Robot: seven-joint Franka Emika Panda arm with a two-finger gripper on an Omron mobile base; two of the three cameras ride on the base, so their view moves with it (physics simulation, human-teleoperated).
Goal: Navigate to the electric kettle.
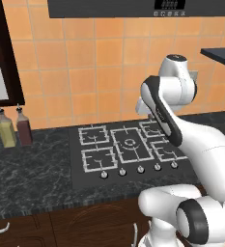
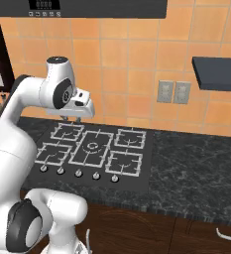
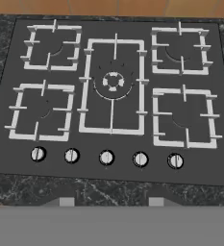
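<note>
The gripper [image 2: 72, 118] hangs above the hob [image 3: 113, 96], with its knobs [image 3: 106, 157] nearest the fingertips; the jaws are spread. The kettle's place and look cannot be told from here. The risk, judged from this, is driving the wrong way along the counter [image 2: 196, 168], since nothing marks its side. Two bottles [image 1: 15, 128] stand well off to the hand's left, a shelf [image 2: 218, 72] off to its right.

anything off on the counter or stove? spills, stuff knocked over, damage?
Nothing stands out. The cooktop sits square in the dark stone counter, grates aligned, all five knobs in a row. Two bottles stand upright by the wall. No spills or damage visible.
</note>
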